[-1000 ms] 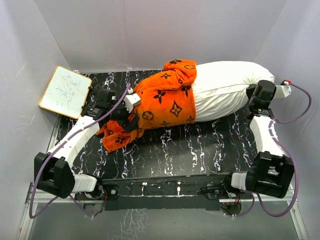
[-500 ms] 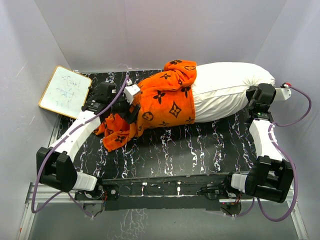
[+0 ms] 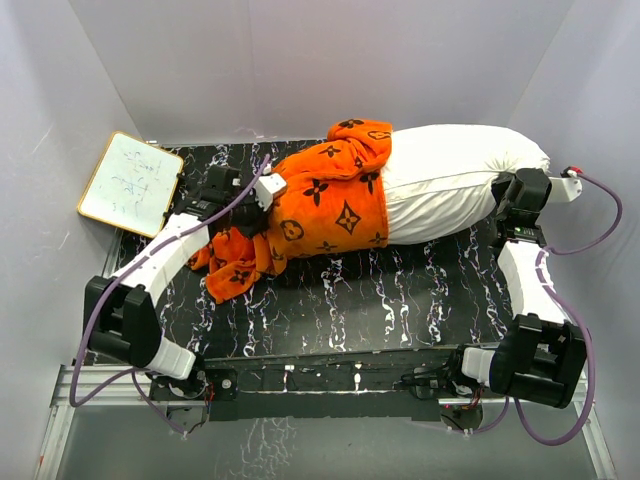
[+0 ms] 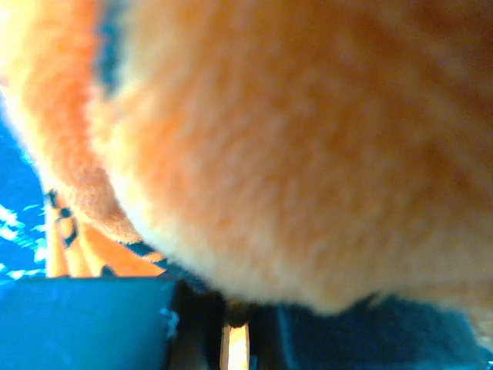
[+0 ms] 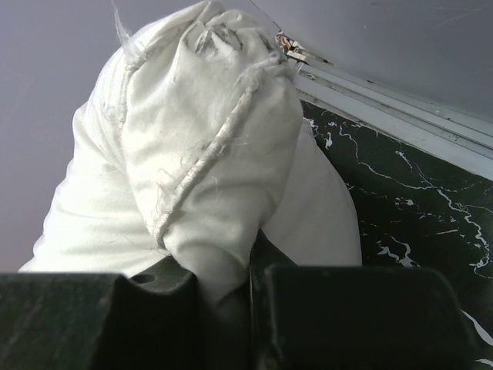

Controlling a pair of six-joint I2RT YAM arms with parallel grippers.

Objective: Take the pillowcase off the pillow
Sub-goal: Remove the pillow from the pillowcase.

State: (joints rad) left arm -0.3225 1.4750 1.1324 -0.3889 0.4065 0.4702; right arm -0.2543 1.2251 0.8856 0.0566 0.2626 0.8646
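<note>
Pillowcase [image 3: 335, 200] still sleeved the left half of the pillow [image 3: 450, 175], with the loose tail bunched off the pillow's left end. Over the last second the left gripper [image 3: 272, 192] shifted slightly toward the pillow's far side. It looked clamped on plush, but the mouth edge hadn't budged. Right gripper [image 3: 505, 190] was clenched on the pillow's right corner seam. So no stripping gained; it likely needs a pull away from the pillow.

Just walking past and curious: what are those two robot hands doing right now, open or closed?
Left gripper: apparently closed on the pillowcase, which fills its camera view.
Right gripper: closed on a corner of the pillow.
</note>
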